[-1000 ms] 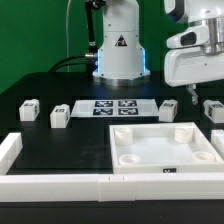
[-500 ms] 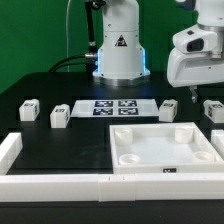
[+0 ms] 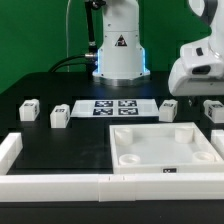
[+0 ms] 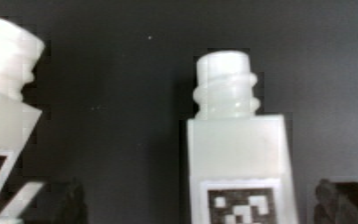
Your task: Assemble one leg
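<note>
Empty gripper spread wide, hovering directly over the leg. The leg lies flat on the black surface, between the fingertips, nearer the right one, its long axis crosswise to the closing direction.

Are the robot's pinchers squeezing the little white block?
No, black table shows between the leg and each finger of the open gripper.

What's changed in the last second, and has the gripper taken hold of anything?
The gripper has dropped lower at the exterior view's right, over the legs there. It grips nothing: its jaws stand open either side of one leg, clear of it. The other legs, square panel and marker board have not moved.
</note>
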`<state>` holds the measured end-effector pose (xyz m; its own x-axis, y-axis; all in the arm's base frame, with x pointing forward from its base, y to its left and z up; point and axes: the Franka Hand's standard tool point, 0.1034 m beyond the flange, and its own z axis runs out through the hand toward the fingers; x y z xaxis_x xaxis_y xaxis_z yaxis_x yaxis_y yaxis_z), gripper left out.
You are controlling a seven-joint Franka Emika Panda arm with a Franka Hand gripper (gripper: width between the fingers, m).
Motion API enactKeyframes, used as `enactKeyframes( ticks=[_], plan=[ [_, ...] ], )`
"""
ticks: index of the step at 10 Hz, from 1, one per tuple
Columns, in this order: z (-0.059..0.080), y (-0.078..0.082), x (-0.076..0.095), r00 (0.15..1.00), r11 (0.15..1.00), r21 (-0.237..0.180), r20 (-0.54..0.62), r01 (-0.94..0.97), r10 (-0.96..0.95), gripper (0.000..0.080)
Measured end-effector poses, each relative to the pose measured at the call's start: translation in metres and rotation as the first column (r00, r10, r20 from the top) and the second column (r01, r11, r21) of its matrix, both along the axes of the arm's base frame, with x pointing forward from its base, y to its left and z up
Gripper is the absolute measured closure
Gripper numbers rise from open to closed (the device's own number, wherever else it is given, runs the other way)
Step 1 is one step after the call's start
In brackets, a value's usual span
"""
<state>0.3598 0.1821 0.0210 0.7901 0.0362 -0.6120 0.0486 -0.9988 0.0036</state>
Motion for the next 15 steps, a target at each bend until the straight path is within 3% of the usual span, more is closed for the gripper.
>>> enactKeyframes(
  ticks=[3, 5, 8, 9, 10, 11, 12, 15],
  plan=[
    [-0.0061, 0.0019, 0.0001, 0.978, 1.0, -0.026, -0.207, 0.007, -0.013, 0.015],
    [-0.0069, 0.0083, -0.0005, 0.977, 1.0, -0.019, -0.211, 0.0, -0.004, 0.015],
    [-0.01, 0.0035, 0.0009, 0.977, 1.0, -0.016, -0.214, 0.01, -0.013, 0.015],
    [-0.0107, 0.0033, 0.0007, 0.977, 1.0, -0.016, -0.213, 0.01, -0.013, 0.0177],
    [-0.0108, 0.0032, 0.0008, 0.977, 1.0, -0.017, -0.213, 0.01, -0.014, 0.0348],
    [-0.0108, 0.0031, 0.0008, 0.977, 1.0, -0.017, -0.213, 0.01, -0.014, 0.0348],
    [-0.0108, 0.003, 0.0009, 0.977, 1.0, -0.017, -0.213, 0.011, -0.014, 0.0513],
    [-0.0108, 0.0028, 0.0009, 0.977, 1.0, -0.017, -0.213, 0.011, -0.014, 0.0511]
  ],
)
